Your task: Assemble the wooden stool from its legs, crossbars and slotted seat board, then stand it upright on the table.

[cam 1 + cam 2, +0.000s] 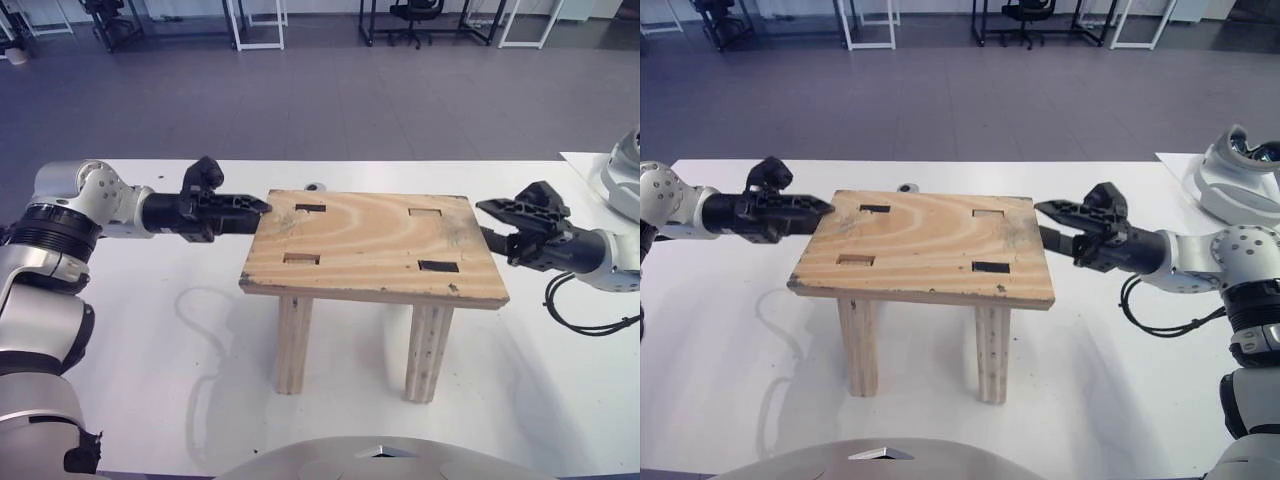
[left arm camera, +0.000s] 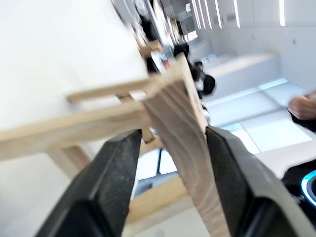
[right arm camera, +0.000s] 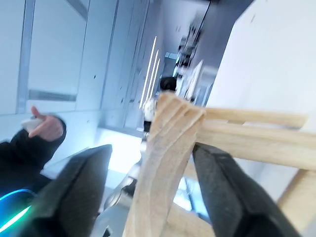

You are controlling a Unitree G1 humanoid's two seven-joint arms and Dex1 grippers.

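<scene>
Stool [image 1: 375, 245] stands upright, assembled, mid-table [image 1: 150, 340], slightly toward the far side. Pale wood with ringed grain on the seat [image 1: 370, 225] and dark scuffs at its right end. Seat has four rectangular slots: far-left [image 1: 310, 208] and near-right [image 1: 438, 266] look dark, near-left [image 1: 300, 258] and far-right [image 1: 425, 212] look wood-filled. Two near legs visible, left [image 1: 293, 345] and right [image 1: 428, 352], with layered edges, feet on the table.

Left gripper [image 1: 262, 207] is at the seat's far-left corner. Its jaws straddle the board edge narrowly: one finger [image 2: 237, 182] is against the wood, the other [image 2: 106, 187] stands a little off it.

Right gripper [image 1: 492, 222] is at the seat's right edge, jaws wide, fingers [image 3: 74, 187] above and below the board, not touching.

White device [image 1: 1235, 175] sits at the table's far right, well apart from the stool.
</scene>
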